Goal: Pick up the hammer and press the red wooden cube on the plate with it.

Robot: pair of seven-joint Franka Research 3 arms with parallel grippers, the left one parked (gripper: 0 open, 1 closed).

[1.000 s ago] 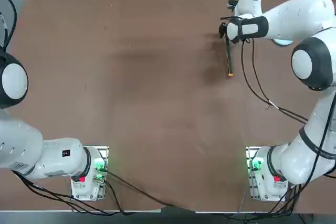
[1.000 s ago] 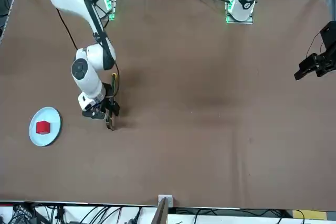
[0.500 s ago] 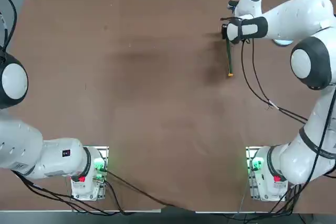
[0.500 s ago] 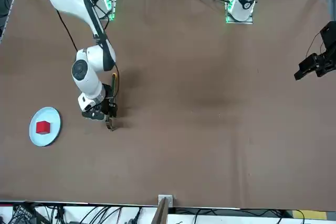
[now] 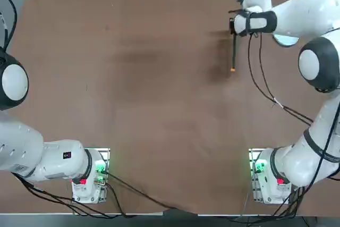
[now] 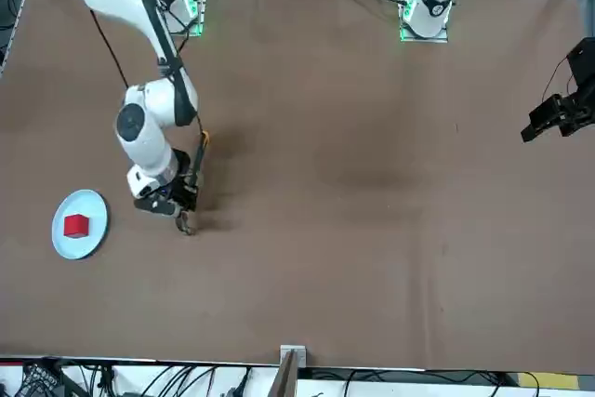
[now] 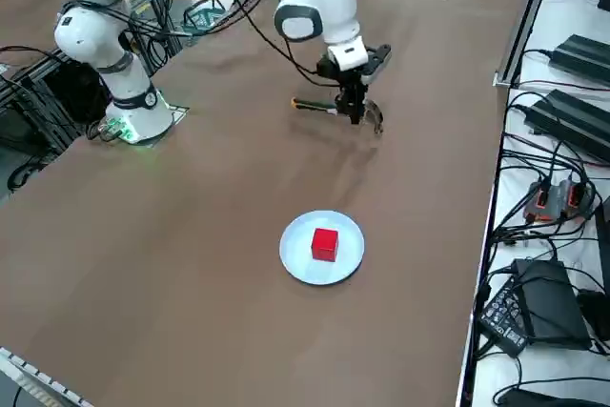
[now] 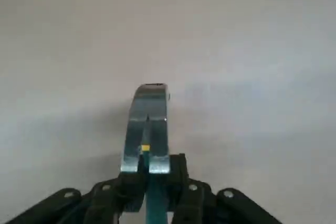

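Dark-green-handled slim hammer [image 7: 335,108] with orange end tip is clamped near its head in the right gripper [image 7: 355,110], above the brown table's far-right area. The red wooden cube [image 7: 325,244] sits centred on the round white plate [image 7: 294,261] near the right edge. Keep the handle level during transfer; descend squarely onto the cube.

We see bright, even light from overhead on the matte table [image 5: 159,104], and no glare on it. In the upper right of the top view, the right gripper [image 5: 232,25], clamped on the hammer [image 5: 232,51], throws a soft, faint shadow just to its left. In the side view the plate [image 7: 297,264] shines white at lower centre. Small green lamps [image 5: 258,167] glow near the bottom edge of the top view. In the wrist view a dim shadow surrounds the hammer's head.
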